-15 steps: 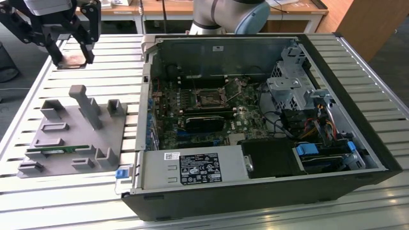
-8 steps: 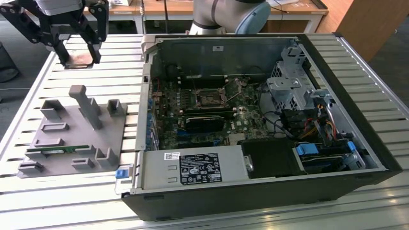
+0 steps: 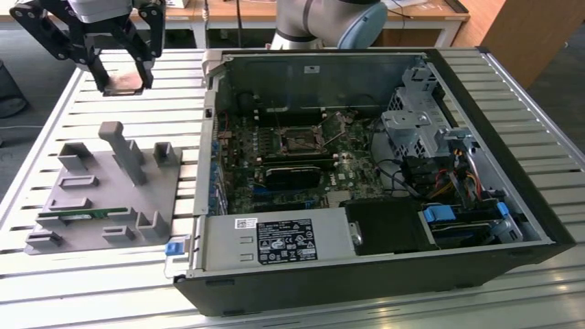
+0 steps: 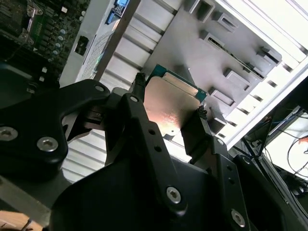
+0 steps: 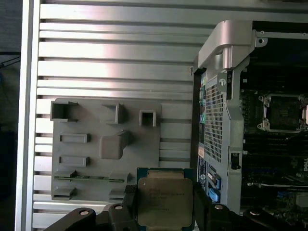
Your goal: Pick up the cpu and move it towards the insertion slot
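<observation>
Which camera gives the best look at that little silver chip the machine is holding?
The first wrist view: the cpu faces that camera squarely, between the pincer fingers. The second wrist view shows its shiny face at a slant; in the exterior view it is small, high above the table.

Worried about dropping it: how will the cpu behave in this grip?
The cpu looks like a stiff, thin plate, so it probably won't flex. Its shiny metal top may be slippery. The tool holds it by its edges only, so a knock might twist it.

pale slatted metal table [image 3: 82, 96], wooden desks [image 3: 429, 10] behind, dark floor [image 3: 557, 75], bright even light
</observation>
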Robot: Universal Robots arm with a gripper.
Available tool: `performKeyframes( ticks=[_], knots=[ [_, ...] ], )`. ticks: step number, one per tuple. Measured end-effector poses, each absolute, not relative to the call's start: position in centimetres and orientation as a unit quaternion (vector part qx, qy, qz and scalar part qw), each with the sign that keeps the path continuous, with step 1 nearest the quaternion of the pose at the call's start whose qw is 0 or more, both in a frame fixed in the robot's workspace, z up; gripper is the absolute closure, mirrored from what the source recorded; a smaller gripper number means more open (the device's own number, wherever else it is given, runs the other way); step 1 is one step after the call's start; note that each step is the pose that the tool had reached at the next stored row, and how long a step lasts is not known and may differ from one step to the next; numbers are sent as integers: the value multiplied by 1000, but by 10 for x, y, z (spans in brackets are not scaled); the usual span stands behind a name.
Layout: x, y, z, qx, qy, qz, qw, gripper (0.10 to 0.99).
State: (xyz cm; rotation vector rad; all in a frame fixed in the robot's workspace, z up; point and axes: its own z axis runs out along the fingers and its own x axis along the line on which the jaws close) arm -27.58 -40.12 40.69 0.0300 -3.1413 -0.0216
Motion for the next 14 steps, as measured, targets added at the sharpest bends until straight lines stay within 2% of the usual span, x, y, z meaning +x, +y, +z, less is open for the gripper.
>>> performKeyframes(
  ticks=[14],
  knots=[
    [-247,-393,407,12,-1000,-10,0,541]
  ],
)
